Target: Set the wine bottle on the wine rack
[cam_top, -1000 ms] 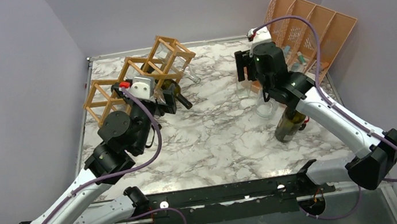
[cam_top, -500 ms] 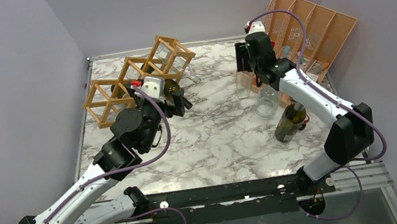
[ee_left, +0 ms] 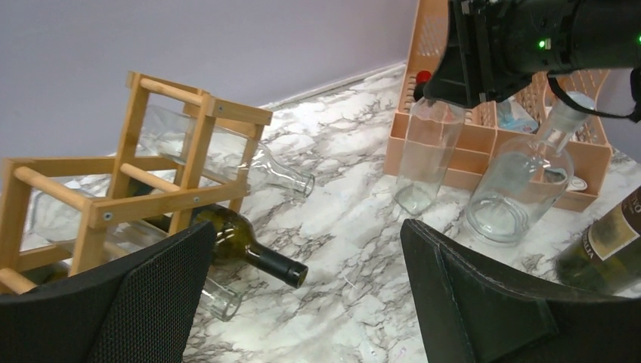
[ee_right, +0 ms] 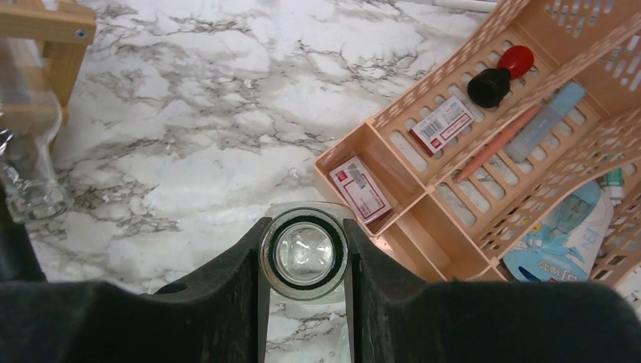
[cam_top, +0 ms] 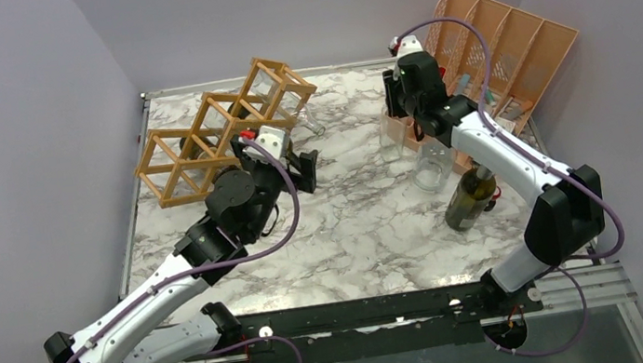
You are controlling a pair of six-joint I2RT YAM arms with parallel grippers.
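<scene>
A tall clear wine bottle (cam_top: 391, 139) stands upright in front of the peach organizer. My right gripper (cam_top: 395, 108) comes down from above and is shut on its neck; the right wrist view shows the bottle's mouth (ee_right: 304, 253) pinched between both fingers. The tan wooden wine rack (cam_top: 200, 146) stands at the back left. A dark green bottle (ee_left: 243, 248) and clear bottles (ee_left: 227, 162) lie in its cells, necks sticking out. My left gripper (cam_top: 302, 169) hangs open just right of the rack, nothing between its fingers (ee_left: 491, 302).
A peach slotted organizer (cam_top: 506, 44) with pens and small items stands at the back right. A round clear bottle (cam_top: 431, 167) and a green labelled bottle (cam_top: 471, 197) stand close by my right arm. Purple walls enclose the marble table (cam_top: 353, 234).
My right gripper has closed on the clear bottle's neck. The left arm has drawn away from the rack toward the right, still open.
</scene>
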